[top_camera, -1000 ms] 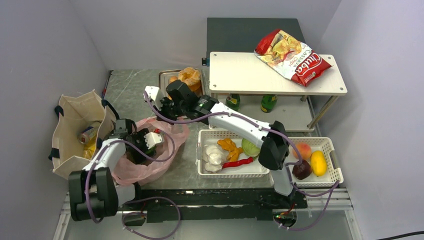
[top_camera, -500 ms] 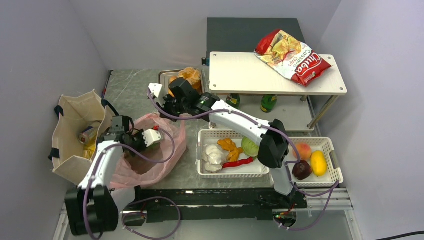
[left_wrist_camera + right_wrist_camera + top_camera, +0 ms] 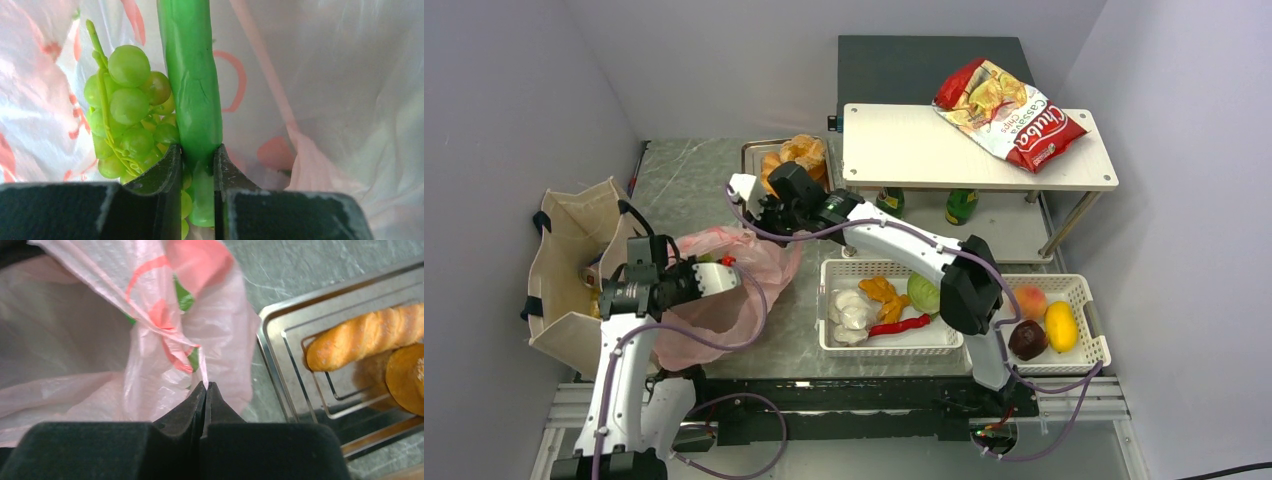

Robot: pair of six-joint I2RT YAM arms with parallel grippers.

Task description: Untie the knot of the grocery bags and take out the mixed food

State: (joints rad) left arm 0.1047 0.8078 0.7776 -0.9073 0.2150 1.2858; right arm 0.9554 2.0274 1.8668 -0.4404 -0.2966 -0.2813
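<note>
The pink grocery bag (image 3: 724,300) lies open on the table, and the beige tote (image 3: 564,240) stands to its left. My left gripper (image 3: 197,150) is shut on a long green vegetable (image 3: 192,75), which sticks up between its fingers. A bunch of green grapes (image 3: 125,110) hangs close against the vegetable's left side, with pink bag film behind both. My right gripper (image 3: 205,385) is shut on a thin strip of the pink bag's (image 3: 165,340) edge and holds it up at the bag's far side (image 3: 749,215).
A white basket (image 3: 889,347) right of the bag holds garlic, cabbage and other food. A second basket (image 3: 1079,290) holds fruit. A metal tray (image 3: 280,340) with a baguette and bun sits behind the bag. Red chips (image 3: 1009,110) lie on the white shelf.
My left gripper shut on the long green vegetable inside the pink bag and rose up and to the left with it. The right gripper kept its hold and shifted slightly away.
</note>
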